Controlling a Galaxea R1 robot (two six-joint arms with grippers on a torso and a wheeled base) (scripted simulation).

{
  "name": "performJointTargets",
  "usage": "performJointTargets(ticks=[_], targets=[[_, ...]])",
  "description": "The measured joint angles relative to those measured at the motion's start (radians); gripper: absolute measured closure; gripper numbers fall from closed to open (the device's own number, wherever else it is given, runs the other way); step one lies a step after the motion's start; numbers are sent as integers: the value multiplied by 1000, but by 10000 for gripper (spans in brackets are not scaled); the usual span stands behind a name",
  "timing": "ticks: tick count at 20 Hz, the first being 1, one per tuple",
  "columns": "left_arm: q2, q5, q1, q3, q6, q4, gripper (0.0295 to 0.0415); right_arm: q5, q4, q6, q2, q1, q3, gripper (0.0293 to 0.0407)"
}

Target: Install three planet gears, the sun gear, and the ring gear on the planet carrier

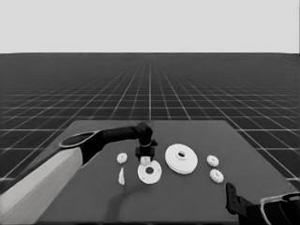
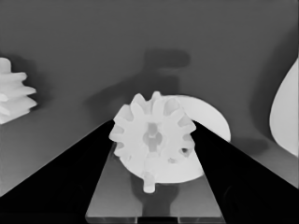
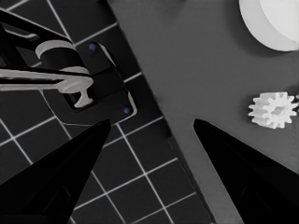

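Note:
My left gripper [image 1: 145, 155] reaches to the table's middle and is shut on a small toothed gear [image 1: 145, 160] [image 2: 152, 137]. It holds the gear just above the far rim of the planet carrier, the smaller round part [image 1: 149, 172] [image 2: 210, 119], and I cannot tell if the two touch. The left gripper [image 2: 153, 123] has one finger against each side of the gear. To the right lies the ring gear, the larger round part [image 1: 181, 158] [image 2: 287, 116] [image 3: 273, 23]. A planet gear [image 1: 122, 158] [image 2: 14, 98] lies to the left, and two planet gears [image 1: 213, 161] [image 1: 216, 176] to the right. My right gripper [image 1: 233, 199] [image 3: 152, 121] waits open at the lower right corner.
A thin white piece [image 1: 121, 176] stands left of the smaller round part. In the right wrist view a gear [image 3: 273, 109] lies near the table's edge [image 3: 159, 112], with dark machinery [image 3: 93, 88] beyond it over the floor grid.

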Motion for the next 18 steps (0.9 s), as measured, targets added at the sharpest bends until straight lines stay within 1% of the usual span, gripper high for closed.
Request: performJointTargets(ticks=[1, 2, 3, 5, 10, 11, 13, 15, 18], targets=[[0, 0, 0, 0, 0, 0, 366, 0, 0, 0, 0, 0, 0, 315], [0, 0, 0, -1, 0, 0, 339, 0, 0, 0, 0, 0, 0, 315], [0, 0, 1, -1, 0, 0, 330, 0, 0, 0, 0, 0, 0, 315], [0, -1, 1, -1, 0, 1, 326, 0, 0, 0, 0, 0, 0, 315], [0, -1, 1, -1, 0, 1, 326, 0, 0, 0, 0, 0, 0, 315], [-24, 35, -49, 68, -37, -45, 326, 0, 0, 0, 0, 0, 0, 315], [-36, 61, -113, 109, -60, -96, 326, 0, 0, 0, 0, 0, 0, 315], [-38, 68, -133, 117, -65, -115, 326, 0, 0, 0, 0, 0, 0, 315], [-38, 71, -141, 119, -66, -123, 326, 0, 0, 0, 0, 0, 0, 315]])
